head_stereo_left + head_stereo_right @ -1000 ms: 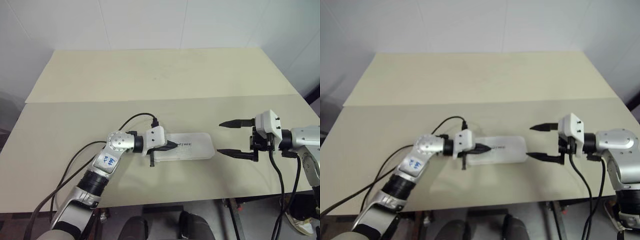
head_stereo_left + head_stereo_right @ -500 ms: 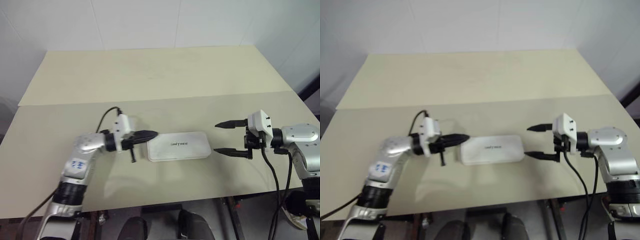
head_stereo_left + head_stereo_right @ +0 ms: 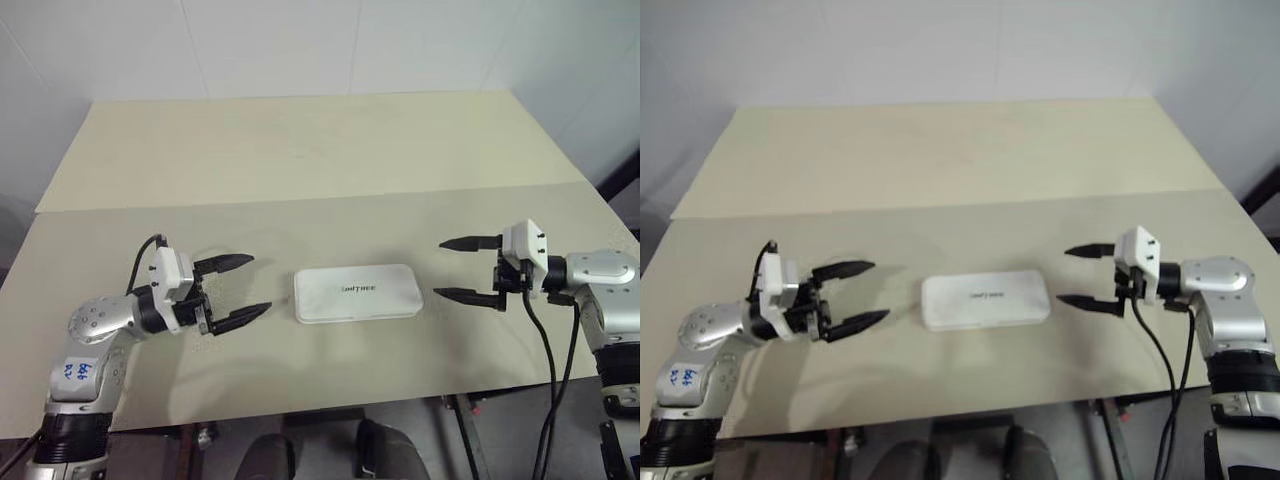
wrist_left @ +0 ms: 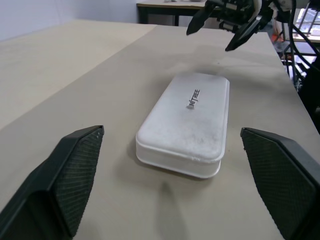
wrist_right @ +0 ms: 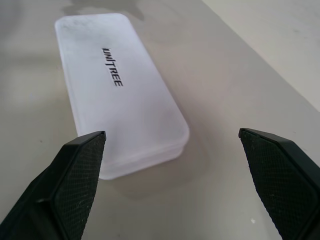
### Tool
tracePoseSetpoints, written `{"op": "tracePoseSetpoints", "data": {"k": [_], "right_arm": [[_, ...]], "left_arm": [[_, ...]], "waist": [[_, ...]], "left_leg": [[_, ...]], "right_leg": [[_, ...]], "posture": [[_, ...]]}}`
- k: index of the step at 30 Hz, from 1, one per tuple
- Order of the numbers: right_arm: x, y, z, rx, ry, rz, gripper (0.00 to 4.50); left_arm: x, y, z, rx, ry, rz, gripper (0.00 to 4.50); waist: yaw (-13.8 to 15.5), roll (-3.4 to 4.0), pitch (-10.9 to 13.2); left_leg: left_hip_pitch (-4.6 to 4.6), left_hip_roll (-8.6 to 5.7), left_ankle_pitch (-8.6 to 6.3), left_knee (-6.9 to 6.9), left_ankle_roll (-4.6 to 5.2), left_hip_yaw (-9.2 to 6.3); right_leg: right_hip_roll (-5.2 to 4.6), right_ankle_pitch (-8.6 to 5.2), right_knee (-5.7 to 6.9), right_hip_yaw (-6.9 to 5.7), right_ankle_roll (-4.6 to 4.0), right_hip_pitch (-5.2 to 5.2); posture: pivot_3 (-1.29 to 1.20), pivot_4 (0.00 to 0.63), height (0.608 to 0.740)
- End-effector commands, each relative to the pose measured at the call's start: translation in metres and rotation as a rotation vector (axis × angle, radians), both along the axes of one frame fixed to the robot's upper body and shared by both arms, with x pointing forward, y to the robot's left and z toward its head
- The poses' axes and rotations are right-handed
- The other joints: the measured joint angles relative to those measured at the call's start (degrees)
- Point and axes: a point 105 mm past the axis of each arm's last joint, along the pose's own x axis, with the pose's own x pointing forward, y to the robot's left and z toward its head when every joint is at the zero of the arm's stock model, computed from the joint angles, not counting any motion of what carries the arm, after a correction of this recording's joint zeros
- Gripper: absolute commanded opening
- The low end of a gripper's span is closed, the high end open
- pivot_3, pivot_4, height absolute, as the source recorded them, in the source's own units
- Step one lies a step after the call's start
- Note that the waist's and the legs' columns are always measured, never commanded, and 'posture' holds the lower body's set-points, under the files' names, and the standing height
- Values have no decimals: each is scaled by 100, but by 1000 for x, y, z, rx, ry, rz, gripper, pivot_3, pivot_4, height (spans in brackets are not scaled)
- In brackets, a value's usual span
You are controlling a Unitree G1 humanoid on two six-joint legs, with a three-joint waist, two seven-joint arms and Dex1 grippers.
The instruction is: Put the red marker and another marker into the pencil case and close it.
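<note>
Your pencil case [image 3: 356,293] lies flat and shut in the middle of the beige surface [image 3: 300,160], long side running left to right, with a pincer off each short end and neither touching it. The left pincer [image 3: 240,290] stands wide, its two black fingers spread and pointed at the case's left end, a clear gap away. The right pincer [image 3: 464,268] is just as wide, near the right end, and empty too.

Expect the case to behave as a stiff, light shell: white hard plastic with rounded corners and a smooth, slightly frosted lid (it will probably slide on this surface if you push it from one side only). It looks slippery rather than fragile. If you need to take hold, I'd go across the narrow width, fingers on the two long walls near the seam where lid meets base; that seam shows as a thin line round the body in the left wrist view [image 4: 187,120]. Gripping the rounded ends would likely squirt it out.

The lid carries small dark lettering, "UNITREE", centred on top and readable in the right wrist view [image 5: 113,67]. The left arm has a small white sticker with blue handwriting [image 3: 74,371], too small to read.

With the lid down, I judge the job close to finished, though you cannot see inside to confirm what it holds.
</note>
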Motion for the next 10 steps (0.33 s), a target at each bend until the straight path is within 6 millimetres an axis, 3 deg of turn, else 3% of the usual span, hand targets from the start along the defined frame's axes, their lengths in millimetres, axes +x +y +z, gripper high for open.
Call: {"op": "tracePoseSetpoints", "data": {"k": [1,10], "right_arm": [[3,-6,14,12,-74,-27,4500],[13,-9,19,39,-124,-84,4500]], "left_arm": [[-2,0,17,-5,-92,10,4477],[6,0,18,-16,-109,47,4477]], "waist": [[5,0,0],[-1,0,0]], "left_leg": [[0,0,0,0,0,0],[1,2,0,-1,0,7]], "right_leg": [[0,0,0,0,0,0],[1,-1,0,0,-1,-2]], "posture": [[0,150,740],[0,150,740]]}}
